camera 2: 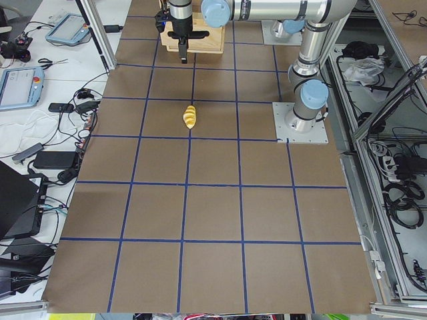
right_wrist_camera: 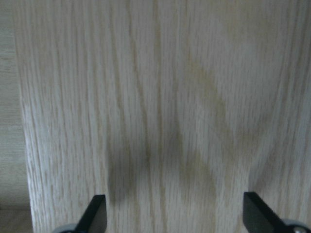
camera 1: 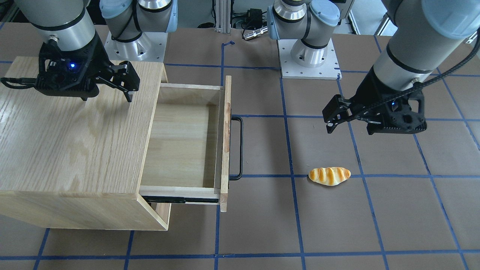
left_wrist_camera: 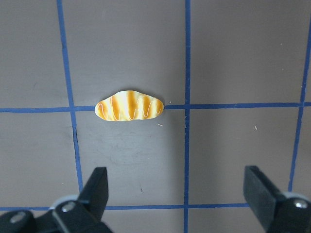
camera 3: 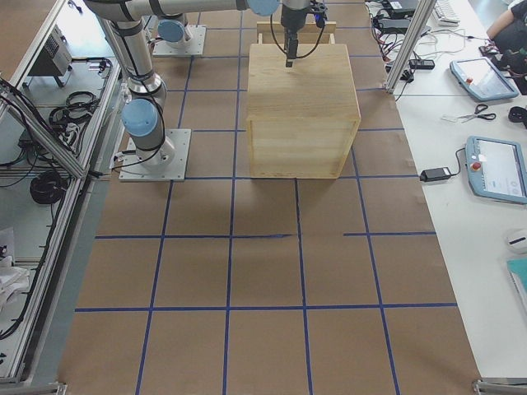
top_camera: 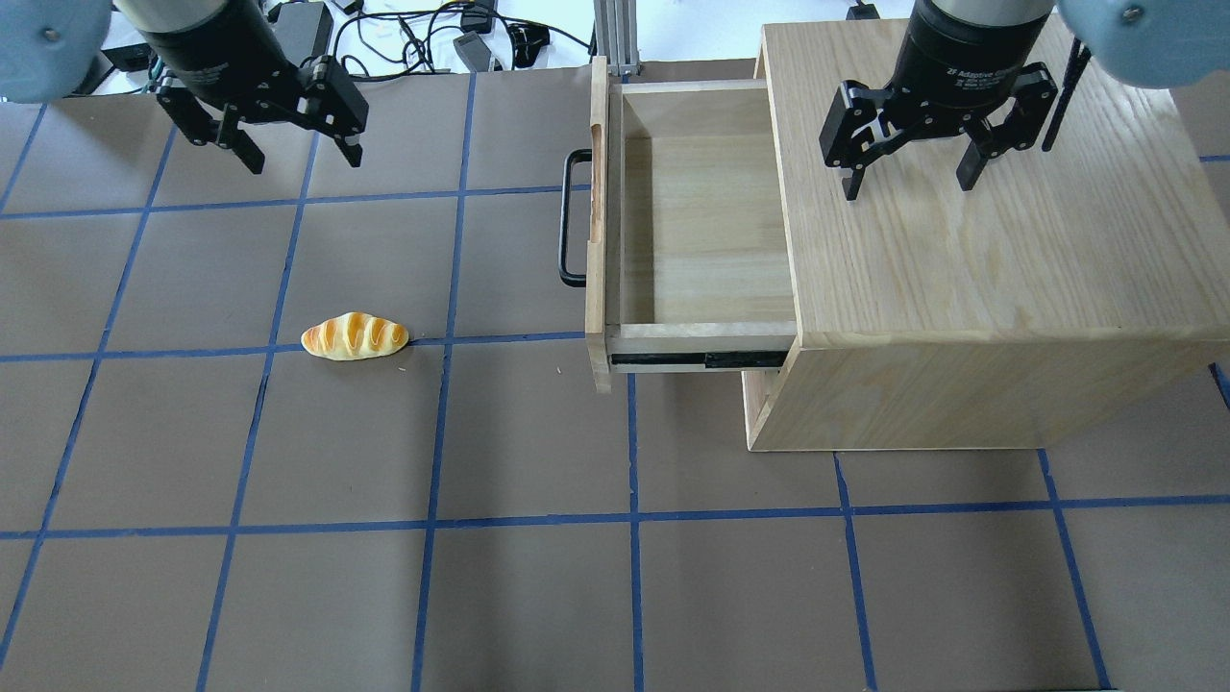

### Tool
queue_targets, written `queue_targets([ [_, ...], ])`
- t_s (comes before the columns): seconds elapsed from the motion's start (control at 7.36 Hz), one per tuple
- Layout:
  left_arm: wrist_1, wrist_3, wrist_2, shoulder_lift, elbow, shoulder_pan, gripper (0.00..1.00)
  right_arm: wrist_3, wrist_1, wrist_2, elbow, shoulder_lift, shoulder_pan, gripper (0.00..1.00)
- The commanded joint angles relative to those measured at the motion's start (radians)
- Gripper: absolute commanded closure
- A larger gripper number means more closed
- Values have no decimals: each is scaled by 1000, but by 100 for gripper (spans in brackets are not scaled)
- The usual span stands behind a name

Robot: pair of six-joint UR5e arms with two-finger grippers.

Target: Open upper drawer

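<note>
Past the cabinet (top_camera: 1009, 259) front, upper drawer (top_camera: 706, 231) juts open; left gripper (top_camera: 305, 160) wide over table (top_camera: 538, 577); right gripper (top_camera: 908, 187) wide above cabinet.

The upper drawer (camera 1: 180, 146) is made of light wood. It sticks far out of the big wooden box (camera 1: 67, 142) and sits level. You can see its plain wooden floor. Its flat front (camera 1: 226, 157) stands up straight, with a long black bar handle (camera 1: 240, 148) on the outside. A black rail (camera 1: 176, 200) runs along its side. The hole (camera 1: 226, 131) in the front shows only from its edge, so its shape is hard to tell.
</note>
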Motion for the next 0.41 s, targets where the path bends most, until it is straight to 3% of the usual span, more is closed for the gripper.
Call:
queue_targets([
  [0.0, -3, 2, 9, 43, -48, 2, 0, 0, 0, 0, 0, 0, 0, 0],
  [0.27, -1, 2, 4, 44, -49, 0, 0, -1, 0, 0, 1, 0, 0, 0],
])
